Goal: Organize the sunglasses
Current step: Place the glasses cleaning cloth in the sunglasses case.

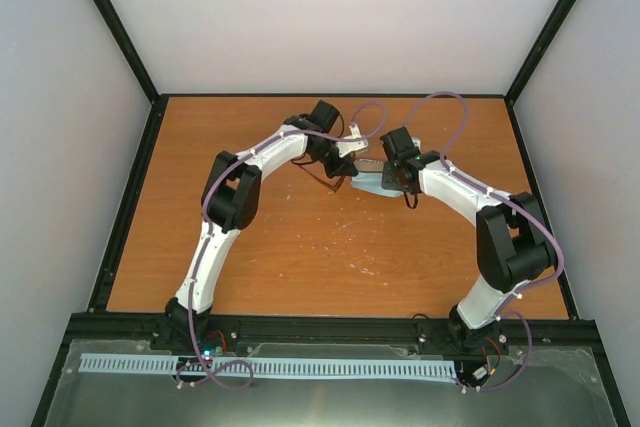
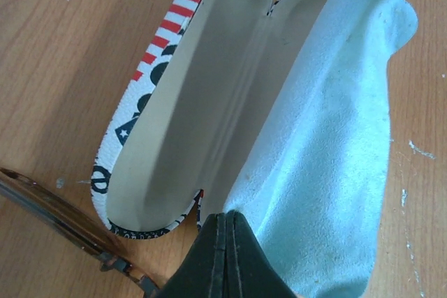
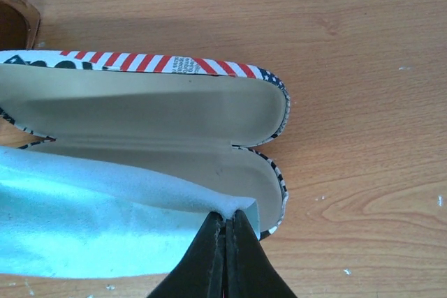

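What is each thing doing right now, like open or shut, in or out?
case: open, no glasses inside
cloth: stretched between both grippers, over one half of the case
sunglasses: on the table beside the case, outside it
left gripper: shut on the cloth
right gripper: shut on the cloth

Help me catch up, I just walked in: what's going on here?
Both arms are handling the cloth. The left gripper and the right gripper are each shut on an edge of it, holding it over one half of the open case. The other half is empty. The sunglasses lie on the table beside the case, not yet put away.
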